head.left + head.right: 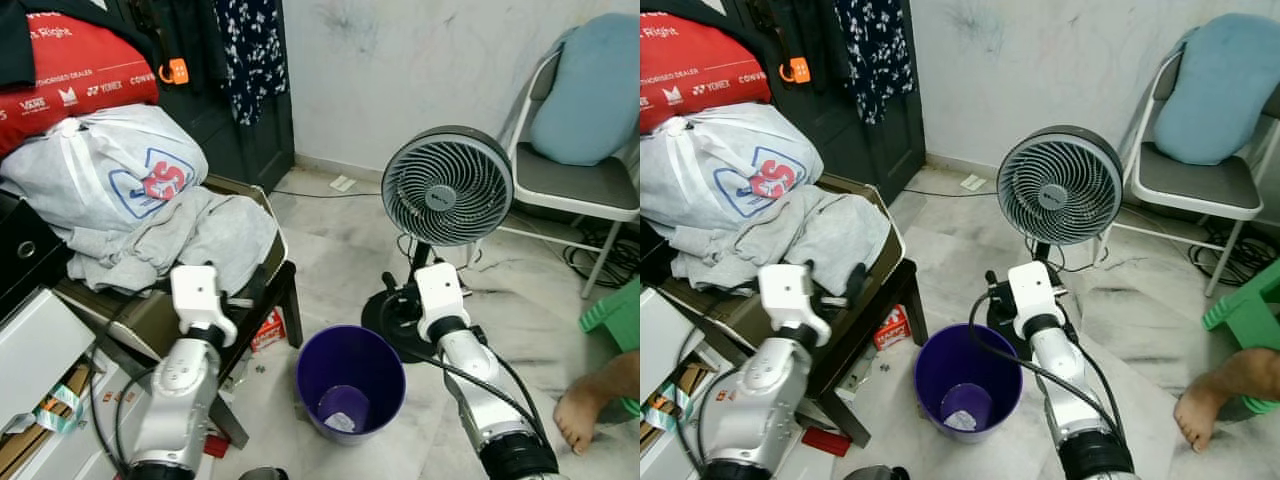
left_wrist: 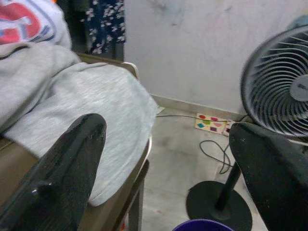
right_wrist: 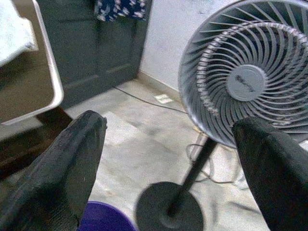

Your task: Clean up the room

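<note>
Barely begun, by the look of things. Purple bin on the floor at 6 o'clock of the head views, between the two arms, nearly empty: just a pale scrap at the bottom. Left gripper raised at 8 o'clock, fingers wide and holding nothing, beside the edge of the low table. Right gripper raised at 5 o'clock, fingers likewise wide and empty, just in front of the fan, which stands upright at 2 o'clock of the bin.

Still to sort, in all likelihood: grey clothes heaped on the table at 9 o'clock, spilling over its rim, with a white bag on top at 10 o'clock. Under the table, a small red carton on the floor, near the bin at its 10 o'clock. Further off, a scrap of paper at 12 o'clock by the wall, near a black cable. Folding chair with a blue cushion at 2 o'clock, a green stool at 3 o'clock, and a person's bare foot at 4 o'clock, close to the right arm.

Nothing gripped yet; probably nearest for a first pick, the carton or the hanging clothes. Worth some care: foot and fan both close to the right arm's path.
</note>
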Motion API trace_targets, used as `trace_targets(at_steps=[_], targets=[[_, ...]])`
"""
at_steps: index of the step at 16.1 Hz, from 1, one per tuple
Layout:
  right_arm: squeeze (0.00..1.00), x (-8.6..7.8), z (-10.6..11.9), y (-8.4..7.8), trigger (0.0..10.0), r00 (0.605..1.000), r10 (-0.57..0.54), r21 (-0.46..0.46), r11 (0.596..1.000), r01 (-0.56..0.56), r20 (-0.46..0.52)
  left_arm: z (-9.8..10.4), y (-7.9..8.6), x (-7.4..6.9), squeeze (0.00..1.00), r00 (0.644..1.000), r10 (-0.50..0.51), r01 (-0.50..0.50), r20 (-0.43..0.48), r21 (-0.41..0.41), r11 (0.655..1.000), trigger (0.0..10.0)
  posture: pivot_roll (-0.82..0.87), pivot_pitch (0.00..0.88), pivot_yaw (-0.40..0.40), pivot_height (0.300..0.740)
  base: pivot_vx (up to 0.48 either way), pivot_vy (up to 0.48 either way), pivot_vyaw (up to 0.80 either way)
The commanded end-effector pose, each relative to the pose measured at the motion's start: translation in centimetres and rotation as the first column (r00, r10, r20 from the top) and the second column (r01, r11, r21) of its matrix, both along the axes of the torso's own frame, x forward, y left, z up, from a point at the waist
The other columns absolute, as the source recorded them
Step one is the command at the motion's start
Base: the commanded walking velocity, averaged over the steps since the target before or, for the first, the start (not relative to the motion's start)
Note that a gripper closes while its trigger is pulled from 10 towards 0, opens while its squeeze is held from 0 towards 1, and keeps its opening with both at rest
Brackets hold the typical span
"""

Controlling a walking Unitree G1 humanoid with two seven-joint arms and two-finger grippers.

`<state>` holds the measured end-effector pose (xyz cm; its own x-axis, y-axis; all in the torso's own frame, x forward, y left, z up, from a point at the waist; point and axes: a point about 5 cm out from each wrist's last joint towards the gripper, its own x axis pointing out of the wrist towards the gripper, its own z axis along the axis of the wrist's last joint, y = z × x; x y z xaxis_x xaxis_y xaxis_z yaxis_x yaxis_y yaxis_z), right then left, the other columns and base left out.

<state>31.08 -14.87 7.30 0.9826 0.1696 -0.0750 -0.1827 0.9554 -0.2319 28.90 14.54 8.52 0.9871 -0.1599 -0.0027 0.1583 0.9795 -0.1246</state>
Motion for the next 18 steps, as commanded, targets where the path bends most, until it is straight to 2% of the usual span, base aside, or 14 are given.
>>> trace_targets(at_steps=[1,3,5,6,8,12,18], targets=[[0.00,0.5,0.3,0.2,10.0,1.000,0.008,0.041,0.999,-0.007,-0.013,0.6,0.3,0.5,0.00,1.000,-0.007,0.007,0.024,0.019,1.000,10.0,0.04,0.000,0.060,0.740,0.000,0.000,0.00],[0.00,0.5,-0.1,0.1,10.0,0.998,-0.013,0.036,0.999,0.015,-0.054,0.6,0.6,0.3,0.00,1.000,-0.018,0.018,0.025,0.005,1.000,10.0,0.04,0.000,0.062,0.740,0.000,0.000,0.00],[0.00,-0.1,0.1,0.4,10.0,0.999,-0.031,0.047,0.998,0.032,-0.026,0.3,0.8,-0.2,0.00,1.000,-0.016,0.016,0.020,-0.001,1.000,10.0,0.04,0.000,0.063,0.740,0.000,0.000,0.00],[0.00,-0.5,0.2,1.0,10.0,0.999,0.043,0.097,0.994,-0.042,-0.007,0.0,0.8,-0.7,0.00,1.000,-0.014,0.014,0.011,0.001,1.000,10.0,0.04,0.000,0.063,0.740,0.000,0.000,0.00],[0.00,-0.8,0.1,1.1,10.0,1.000,-0.017,0.092,0.996,0.017,-0.006,-0.2,0.6,-1.3,0.00,1.000,-0.021,0.021,0.004,-0.006,1.000,10.0,0.04,0.000,0.064,0.740,0.000,0.000,0.00],[0.00,-0.9,1.1,2.0,10.0,0.999,0.036,0.106,0.994,-0.039,0.027,-0.2,0.2,-1.1,0.00,0.999,-0.024,0.024,0.023,-0.002,1.000,10.0,0.05,0.002,0.060,0.740,0.000,0.000,0.00],[0.00,-1.0,1.8,1.5,10.0,0.999,0.036,0.098,0.994,-0.039,0.039,0.4,0.5,-1.0,0.00,0.997,0.031,-0.033,0.065,0.029,0.999,10.0,0.04,0.010,0.044,0.740,0.000,0.000,0.80]])
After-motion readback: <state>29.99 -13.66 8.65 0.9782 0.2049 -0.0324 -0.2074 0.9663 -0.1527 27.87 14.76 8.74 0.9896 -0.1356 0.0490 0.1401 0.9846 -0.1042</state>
